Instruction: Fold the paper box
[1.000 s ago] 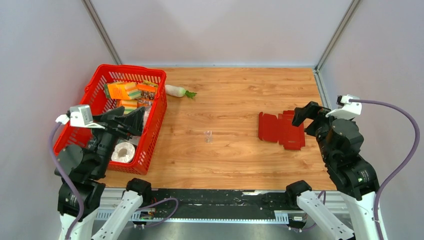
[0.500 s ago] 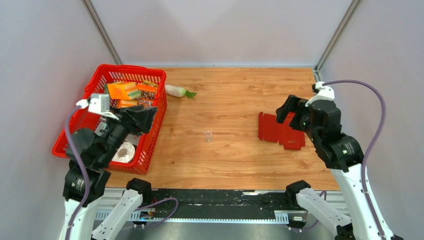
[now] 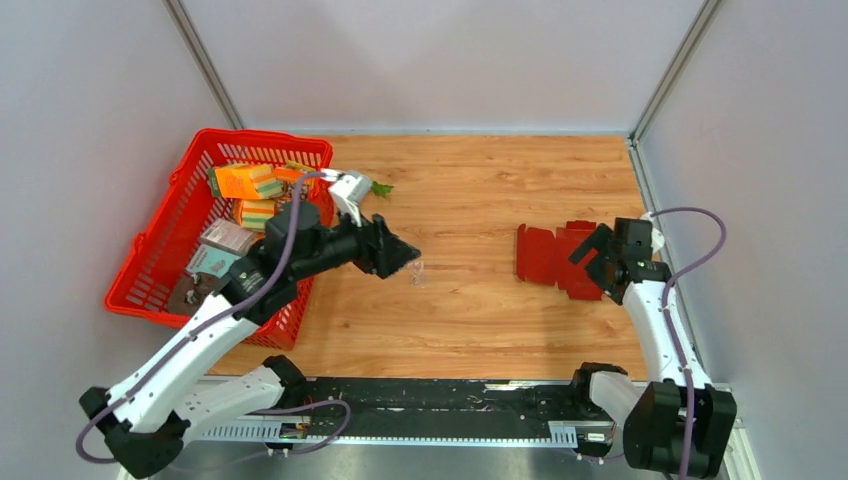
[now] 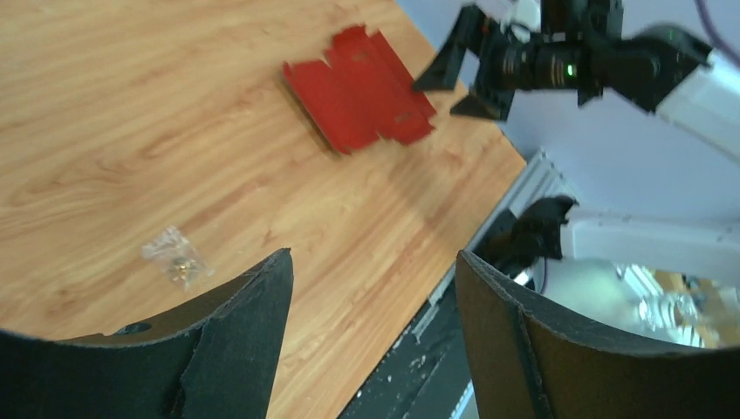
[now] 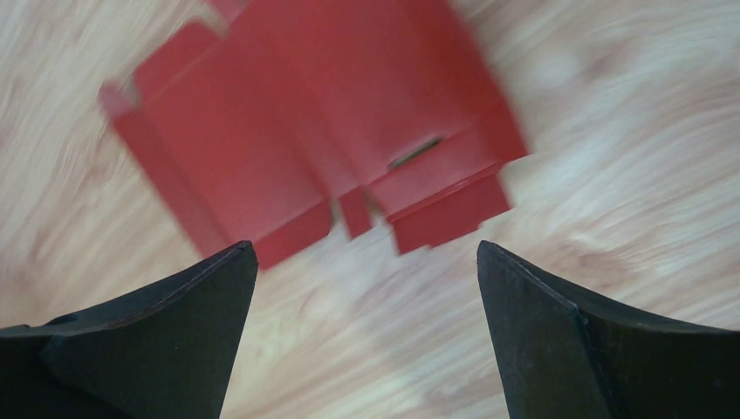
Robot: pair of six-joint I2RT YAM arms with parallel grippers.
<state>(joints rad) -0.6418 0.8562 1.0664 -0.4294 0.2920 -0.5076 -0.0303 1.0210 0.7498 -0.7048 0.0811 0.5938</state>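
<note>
from above, one paper box [image 3: 552, 258] lies flat, unfolded, on the table's [image 3: 480, 190] right side; the right gripper [image 3: 588, 262] hovers at its right edge, jaws apart, and the left gripper [image 3: 406, 256], also spread and empty, hangs mid-table beside one clear packet [image 3: 416, 273], near one red basket [image 3: 265, 136]. left wrist: the paper box is well ahead. right wrist: it lies just beyond the fingers [image 5: 157, 332]. judged an approach step; next, pinch and raise a flap.
</note>
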